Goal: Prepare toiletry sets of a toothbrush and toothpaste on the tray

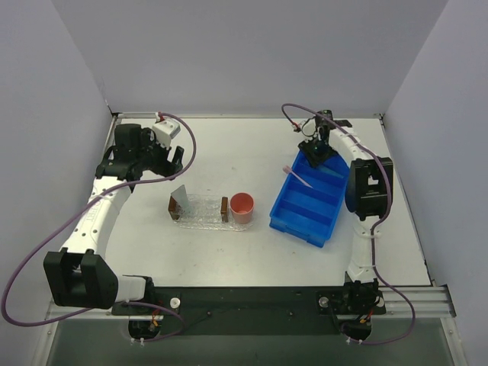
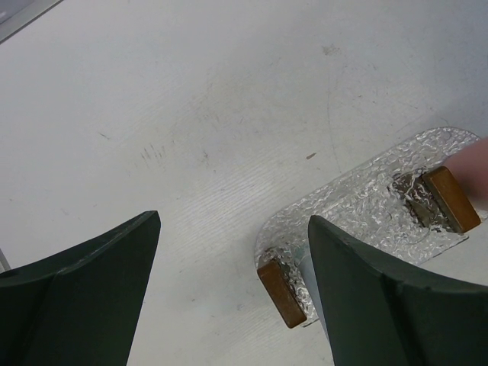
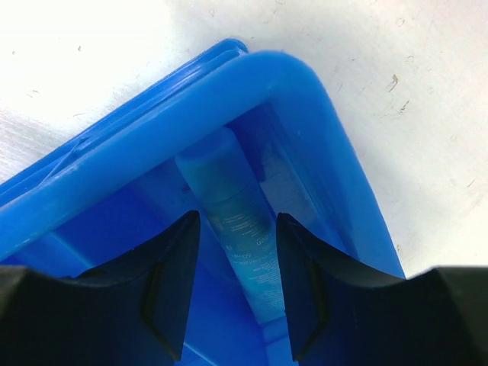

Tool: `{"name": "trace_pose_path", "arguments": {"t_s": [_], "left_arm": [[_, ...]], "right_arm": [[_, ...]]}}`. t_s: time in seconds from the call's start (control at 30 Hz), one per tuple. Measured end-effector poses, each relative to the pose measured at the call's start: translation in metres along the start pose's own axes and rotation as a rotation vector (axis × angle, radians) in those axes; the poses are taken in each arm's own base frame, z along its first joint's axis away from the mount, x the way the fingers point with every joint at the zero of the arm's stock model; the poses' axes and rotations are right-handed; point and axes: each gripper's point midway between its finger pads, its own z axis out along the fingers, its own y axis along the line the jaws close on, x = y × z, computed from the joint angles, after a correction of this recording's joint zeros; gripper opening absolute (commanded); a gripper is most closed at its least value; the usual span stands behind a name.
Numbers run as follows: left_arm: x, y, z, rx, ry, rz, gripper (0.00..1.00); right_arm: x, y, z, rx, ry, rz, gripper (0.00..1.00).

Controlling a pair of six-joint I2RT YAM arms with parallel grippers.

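Note:
The clear bumpy tray (image 1: 202, 211) lies mid-table with a brown block at each end. A whitish-grey toothpaste tube (image 1: 181, 195) leans at its left end. The pink toothbrush (image 1: 299, 178) lies across the left rim of the blue bin (image 1: 305, 213). My right gripper (image 1: 316, 149) is down in the bin's far compartment. In the right wrist view it (image 3: 236, 219) is open, with a finger on either side of the light blue toothpaste tube (image 3: 229, 191). My left gripper (image 1: 172, 156) is open and empty, hovering behind the tray's left end (image 2: 358, 202).
A pink cup (image 1: 242, 207) stands against the tray's right end. The brown blocks (image 2: 280, 292) (image 2: 450, 198) sit on the tray's ends. The bin's rim (image 3: 229, 84) and walls close in around my right fingers. Grey walls enclose the table.

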Motion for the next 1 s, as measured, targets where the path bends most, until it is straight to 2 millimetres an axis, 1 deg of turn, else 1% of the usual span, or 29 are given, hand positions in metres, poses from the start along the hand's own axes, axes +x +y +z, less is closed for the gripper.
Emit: {"name": "trace_pose_path", "arguments": {"t_s": [0.37, 0.47, 0.73, 0.87, 0.93, 1.0], "left_arm": [[0.0, -0.001, -0.002, 0.003, 0.009, 0.006, 0.89], [0.001, -0.001, -0.003, 0.005, 0.013, 0.006, 0.89], [-0.004, 0.0, -0.004, 0.001, 0.005, 0.01, 0.89], [-0.004, 0.0, -0.004, 0.002, 0.005, 0.01, 0.89], [-0.004, 0.0, -0.005, 0.001, 0.004, 0.01, 0.89], [-0.004, 0.0, -0.004, 0.002, 0.003, 0.01, 0.89]], "right_arm": [[0.003, 0.004, 0.001, -0.03, -0.037, -0.023, 0.4], [0.003, 0.005, 0.001, -0.046, -0.047, -0.017, 0.37], [0.006, 0.007, -0.001, -0.081, -0.061, -0.001, 0.36], [0.012, 0.01, -0.004, -0.101, -0.056, 0.007, 0.33], [0.017, 0.011, -0.006, -0.109, -0.048, 0.011, 0.33], [0.02, 0.014, -0.006, -0.115, -0.041, 0.012, 0.36]]}}
